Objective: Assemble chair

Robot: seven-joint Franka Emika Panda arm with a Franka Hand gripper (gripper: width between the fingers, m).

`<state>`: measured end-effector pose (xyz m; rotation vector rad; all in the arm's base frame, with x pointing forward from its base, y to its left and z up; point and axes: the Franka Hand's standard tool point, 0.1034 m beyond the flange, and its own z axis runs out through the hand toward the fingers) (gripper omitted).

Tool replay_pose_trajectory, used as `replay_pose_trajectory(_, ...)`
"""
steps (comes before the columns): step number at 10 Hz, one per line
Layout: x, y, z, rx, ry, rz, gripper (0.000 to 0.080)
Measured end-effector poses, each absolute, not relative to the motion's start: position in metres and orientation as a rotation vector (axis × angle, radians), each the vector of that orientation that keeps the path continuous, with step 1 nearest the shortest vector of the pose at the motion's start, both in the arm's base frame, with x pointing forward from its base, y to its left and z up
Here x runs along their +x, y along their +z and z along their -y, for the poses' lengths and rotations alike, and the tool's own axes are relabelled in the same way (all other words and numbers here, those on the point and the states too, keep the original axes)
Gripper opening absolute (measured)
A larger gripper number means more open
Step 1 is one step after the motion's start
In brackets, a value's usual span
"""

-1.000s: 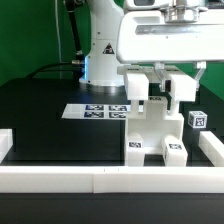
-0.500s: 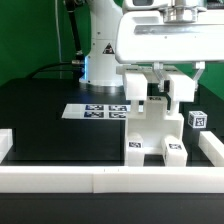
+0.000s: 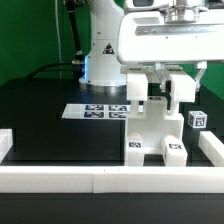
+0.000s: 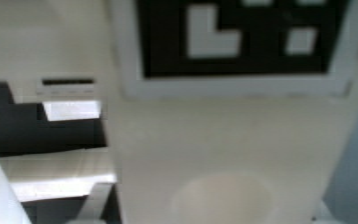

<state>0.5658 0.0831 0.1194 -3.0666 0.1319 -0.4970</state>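
Note:
The chair (image 3: 150, 125) stands at the exterior view's right as a chunky white block assembly, with two tags on its front feet and two uprights rising from it. My gripper (image 3: 158, 84) reaches down around the top of the right upright and is shut on a white chair part there. In the wrist view that chair part (image 4: 211, 140) fills nearly the whole picture, with a large black-and-white tag (image 4: 229, 38) on it. My fingertips are hidden behind it.
The marker board (image 3: 95, 111) lies flat on the black table to the chair's left. A small tagged white cube (image 3: 197, 118) sits to its right. Low white border rails (image 3: 100, 180) run along the front and both sides. The robot base (image 3: 100, 55) stands behind.

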Motion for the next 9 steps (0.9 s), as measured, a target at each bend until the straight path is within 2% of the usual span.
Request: replay_pose_trajectory(9,0.5642,0.1196,-0.0867,-3.068,-0.509,-0.098,0.029)
